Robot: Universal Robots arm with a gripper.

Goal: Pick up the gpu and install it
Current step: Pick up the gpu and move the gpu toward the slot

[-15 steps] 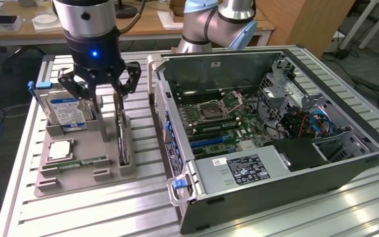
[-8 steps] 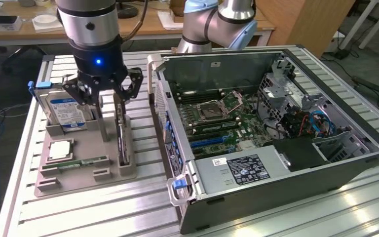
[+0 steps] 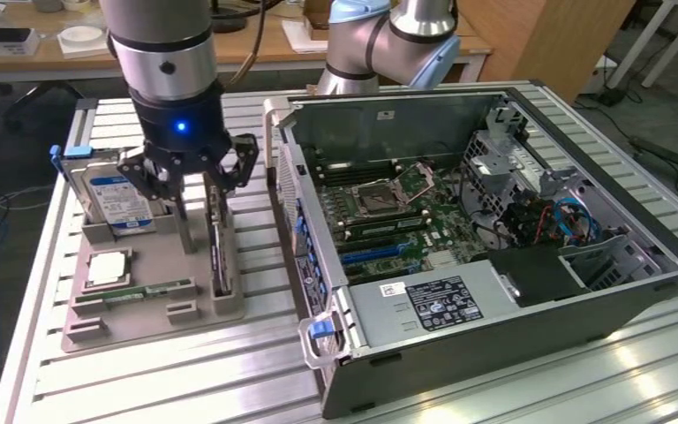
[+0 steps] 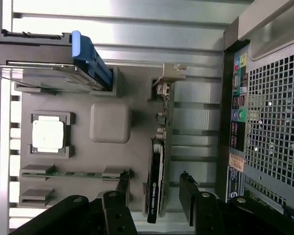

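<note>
Gpu (image 4: 159, 161), a thin dark rectangular card with a pale metal bracket at one end, stands on its edge in a slot of the tray, near the case. By size: the slatted aluminium table (image 3: 198, 389) carries the open black metal computer case (image 3: 493, 371); the grey plastic parts tray (image 3: 139, 314) lies at the exterior view's left of it; a boxy silver hard drive (image 3: 121, 194) stands in the tray. The black gripper (image 3: 198, 190) hangs over the card, its claw released, one finger on each side, not touching. I think a good grasp needs the jaws centred and the pads square on the flat faces, away from the bracket, so the card does not tilt.
</note>
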